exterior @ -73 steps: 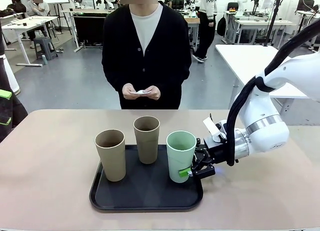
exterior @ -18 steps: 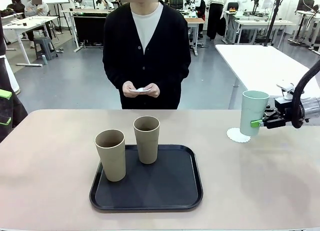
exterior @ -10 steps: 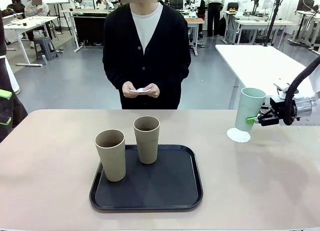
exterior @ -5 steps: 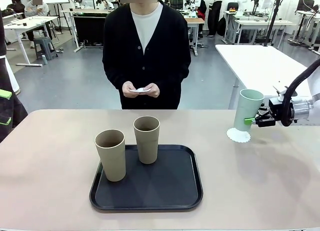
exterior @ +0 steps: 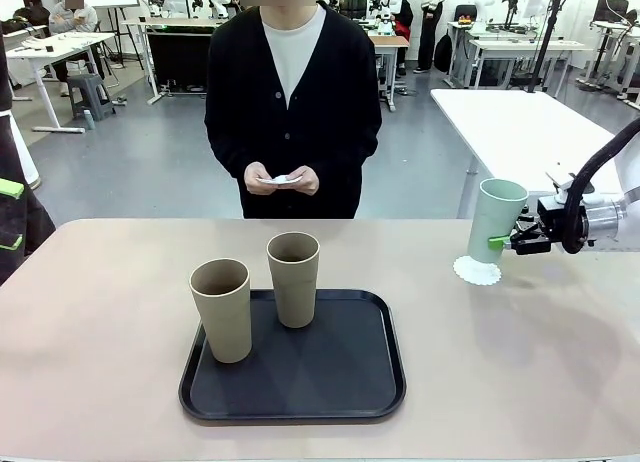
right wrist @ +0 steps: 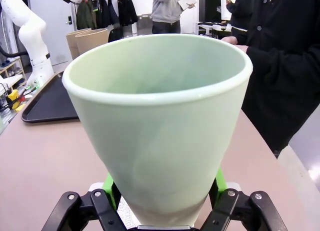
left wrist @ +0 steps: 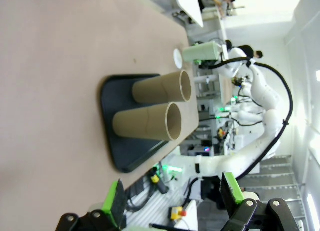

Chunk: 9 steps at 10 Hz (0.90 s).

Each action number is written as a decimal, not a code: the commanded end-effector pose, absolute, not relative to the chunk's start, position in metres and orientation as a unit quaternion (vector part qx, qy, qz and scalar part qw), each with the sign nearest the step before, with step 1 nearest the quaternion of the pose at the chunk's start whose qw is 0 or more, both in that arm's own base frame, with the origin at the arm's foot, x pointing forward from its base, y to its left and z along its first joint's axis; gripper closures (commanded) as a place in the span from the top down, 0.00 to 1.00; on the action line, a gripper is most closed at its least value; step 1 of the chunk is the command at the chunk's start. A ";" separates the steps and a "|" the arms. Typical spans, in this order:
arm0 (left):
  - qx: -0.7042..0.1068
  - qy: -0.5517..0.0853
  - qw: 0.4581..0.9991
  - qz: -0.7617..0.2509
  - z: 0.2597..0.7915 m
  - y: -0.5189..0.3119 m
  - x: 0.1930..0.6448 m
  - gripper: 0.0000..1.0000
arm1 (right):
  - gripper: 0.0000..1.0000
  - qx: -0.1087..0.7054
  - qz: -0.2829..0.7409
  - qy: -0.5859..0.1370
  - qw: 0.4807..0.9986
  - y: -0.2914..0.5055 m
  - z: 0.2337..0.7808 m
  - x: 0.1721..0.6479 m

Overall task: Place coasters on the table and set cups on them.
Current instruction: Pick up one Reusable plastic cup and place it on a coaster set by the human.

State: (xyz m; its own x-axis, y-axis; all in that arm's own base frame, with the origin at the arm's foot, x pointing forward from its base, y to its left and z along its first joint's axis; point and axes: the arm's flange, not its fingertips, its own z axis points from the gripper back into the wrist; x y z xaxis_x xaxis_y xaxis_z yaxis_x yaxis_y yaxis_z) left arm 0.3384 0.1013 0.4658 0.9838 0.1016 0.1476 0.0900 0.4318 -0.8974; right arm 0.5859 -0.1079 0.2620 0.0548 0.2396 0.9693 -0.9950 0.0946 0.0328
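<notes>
One cup [exterior: 497,207] in right end effector [exterior: 501,242]

- The front view gave you bright, even overhead light; soft shadows lay on the table [exterior: 100,312].
- Your left wrist view bent lines near its edges and washed out white at its right.
- Your right wrist view showed the mint cup [right wrist: 160,126] sharp, the background softer.

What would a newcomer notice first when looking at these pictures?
The pale green cup stands out, gripped low by the right pincer over a white doily at the far right of the table. Next, two tan cups stand upright on the black tray at the middle, with a person in a dark cardigan behind.
</notes>
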 end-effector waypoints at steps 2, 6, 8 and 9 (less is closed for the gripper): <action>-0.537 -0.093 0.839 0.001 0.467 0.102 0.338 1.00 | 0.82 0.423 0.537 -0.430 0.589 -0.100 0.257 0.577; -0.537 -0.093 0.839 0.001 0.467 0.102 0.338 1.00 | 0.82 0.422 0.542 -0.427 0.588 -0.094 0.251 0.572; -0.537 -0.093 0.839 0.001 0.467 0.102 0.338 1.00 | 0.82 0.421 0.536 -0.432 0.591 -0.094 0.245 0.578; -0.537 -0.093 0.839 0.001 0.467 0.102 0.338 1.00 | 0.82 0.419 0.535 -0.433 0.592 -0.095 0.243 0.580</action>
